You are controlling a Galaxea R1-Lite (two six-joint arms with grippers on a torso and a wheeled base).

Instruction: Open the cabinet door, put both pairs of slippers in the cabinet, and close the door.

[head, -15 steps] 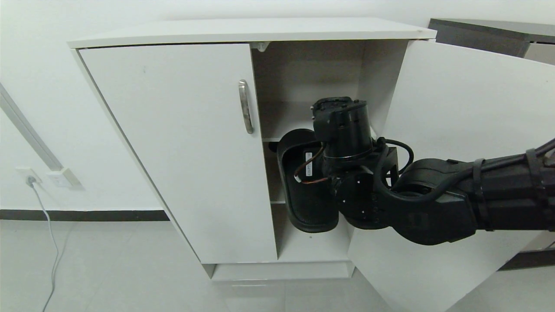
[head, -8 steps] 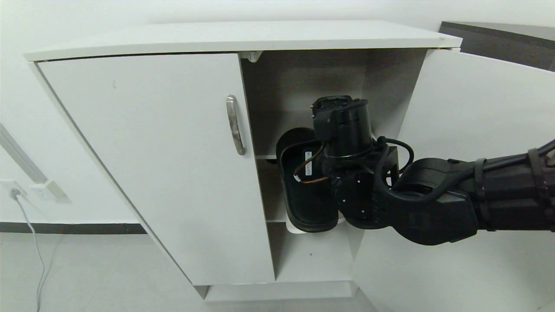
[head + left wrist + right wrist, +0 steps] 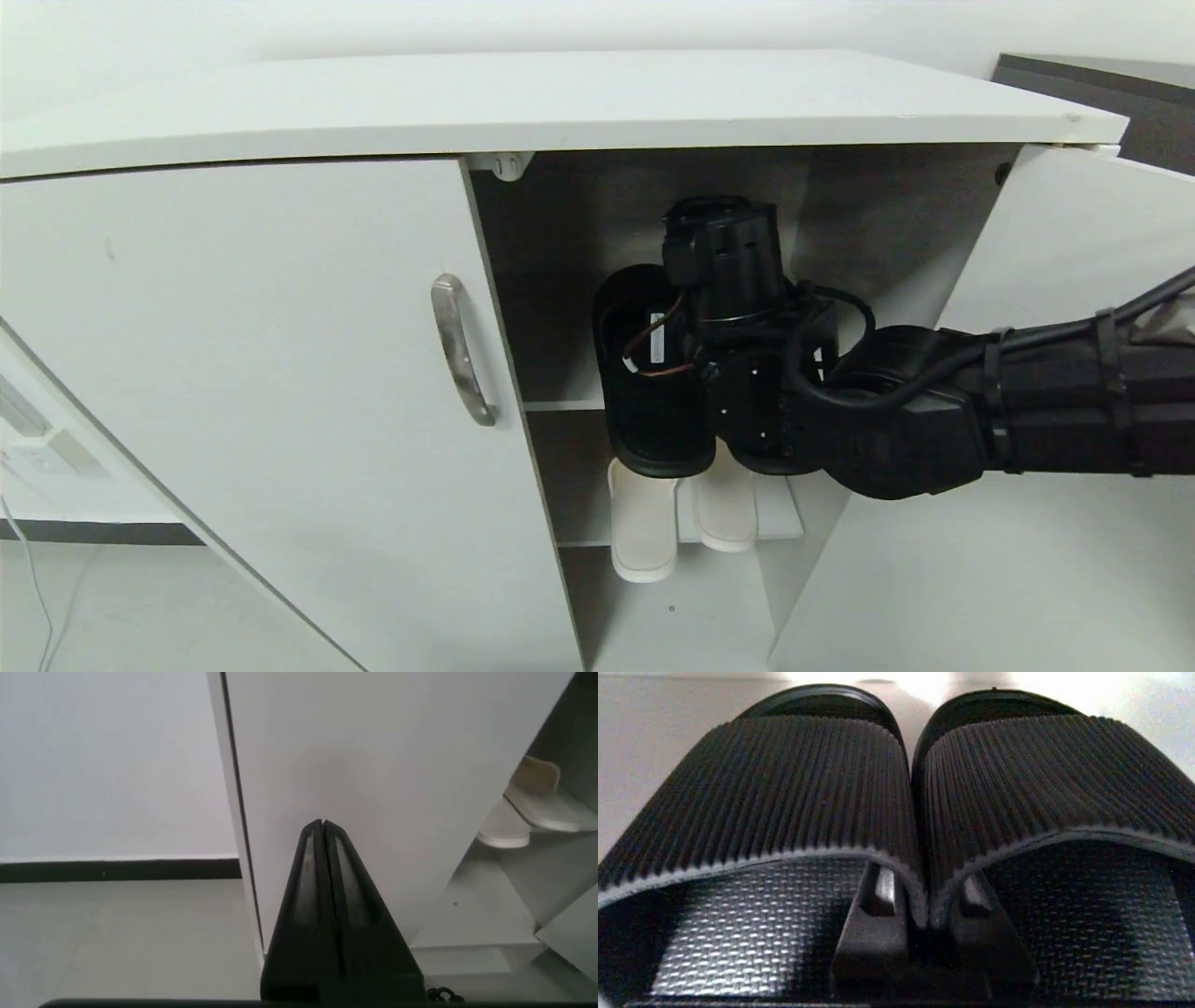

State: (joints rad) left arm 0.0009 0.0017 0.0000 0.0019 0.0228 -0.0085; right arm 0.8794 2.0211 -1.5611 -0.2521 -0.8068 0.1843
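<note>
the black slippers hang side by side in the cabinet opening, level with the upper shelf, toes pointing in, likely so they slide straight on. the right gripper is clenched on their two inner strap edges, carrying both at once. the white slippers already sit on the shelf below. the left gripper, pressed shut and empty, hangs near the closed door.

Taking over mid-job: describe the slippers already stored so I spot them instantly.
Start at the white cabinet, right door open. On a shelf inside lie the white slippers, side by side, ends overhanging the edge. Unlike the black slippers held above by the right gripper, they are pale and resting.
</note>
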